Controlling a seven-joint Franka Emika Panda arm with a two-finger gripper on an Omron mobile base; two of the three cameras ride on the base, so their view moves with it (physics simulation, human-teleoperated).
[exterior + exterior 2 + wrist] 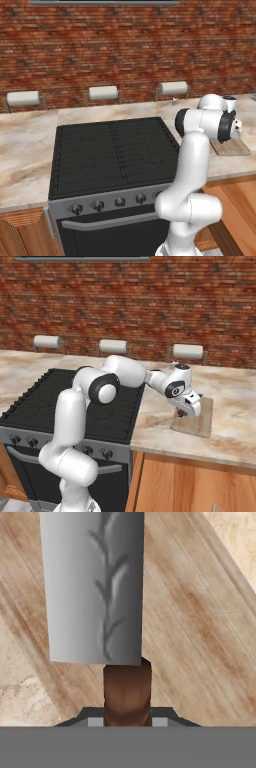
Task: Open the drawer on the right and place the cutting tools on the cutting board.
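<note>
Your pincer is clenched on a knife by its brown handle, blade hanging over the board near the table's front edge. You've yet to set it down; I can't tell about the other tool.

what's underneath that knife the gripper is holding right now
Under the knife's grey blade lies the cutting board, with beige countertop past its edges. The gripper grips the brown handle. The board directly beneath the blade is covered, and whether blade and board touch isn't clear.
</note>
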